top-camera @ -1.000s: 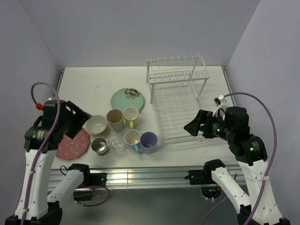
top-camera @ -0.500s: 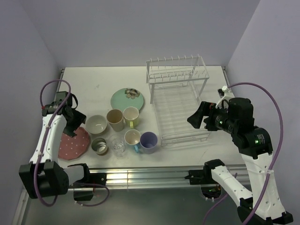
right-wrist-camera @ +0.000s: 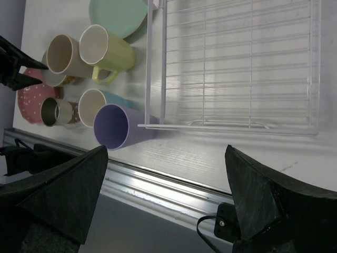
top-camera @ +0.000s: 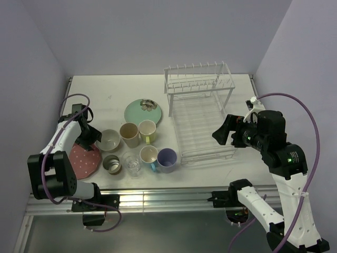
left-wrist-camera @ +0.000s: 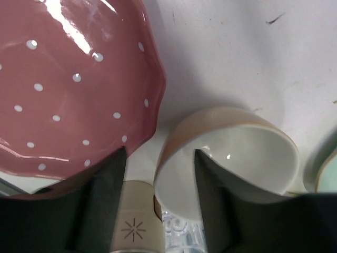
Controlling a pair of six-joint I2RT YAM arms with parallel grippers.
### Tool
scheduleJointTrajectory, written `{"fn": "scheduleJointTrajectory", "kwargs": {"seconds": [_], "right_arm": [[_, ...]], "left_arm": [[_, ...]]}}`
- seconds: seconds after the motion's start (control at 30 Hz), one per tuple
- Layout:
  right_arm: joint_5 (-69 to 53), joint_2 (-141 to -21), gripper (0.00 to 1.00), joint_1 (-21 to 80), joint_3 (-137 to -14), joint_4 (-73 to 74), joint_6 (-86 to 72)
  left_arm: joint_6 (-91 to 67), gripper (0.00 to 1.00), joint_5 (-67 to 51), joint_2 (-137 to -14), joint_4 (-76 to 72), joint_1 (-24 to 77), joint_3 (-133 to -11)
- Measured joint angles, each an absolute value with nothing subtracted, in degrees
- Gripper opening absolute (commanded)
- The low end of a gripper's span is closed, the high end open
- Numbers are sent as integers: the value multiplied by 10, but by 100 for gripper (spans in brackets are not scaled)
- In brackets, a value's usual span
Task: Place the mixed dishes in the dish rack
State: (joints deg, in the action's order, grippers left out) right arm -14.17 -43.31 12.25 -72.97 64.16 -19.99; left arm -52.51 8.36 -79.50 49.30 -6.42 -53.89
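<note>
Progress nil: dish rack holds nothing; all dishes sit on table, left of it. L gripper low, jaws apart astride left wall of white bowl, just beside pink plate, no pinch yet. R gripper gaping, empty, near dish rack's right side. Whole load remains.

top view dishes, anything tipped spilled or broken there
Nothing looks tipped, spilled or broken. The one oddity is a small brownish patch at the far rim of the mint-green plate. It looks like a printed flower design, not something left on the plate.
</note>
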Motion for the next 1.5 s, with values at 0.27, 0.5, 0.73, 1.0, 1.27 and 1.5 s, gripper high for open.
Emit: {"fn": "scheduleJointTrajectory", "kwargs": {"seconds": [0.27, 0.5, 0.73, 1.0, 1.27, 1.5], "right_arm": [[-139, -435, 100, 123, -729, 641, -200], [-139, -435, 100, 123, -726, 640, -201], [-140, -445, 100, 123, -726, 641, -201], [-173, -497, 99, 123, -730, 641, -216], [-253, -553, 100, 126, -730, 612, -266], [-334, -603, 100, 184, -756, 528, -349]], "left_arm": [[-510, 30, 84, -835, 464, -64, -536], [-491, 0, 77, -847, 466, -62, -554], [-481, 0, 102, -844, 490, -60, -588], [-496, 0, 111, -784, 602, -66, -769], [-524, 0, -69, -650, 572, -63, -871], [-571, 0, -204, -565, 520, 76, -731]]}}
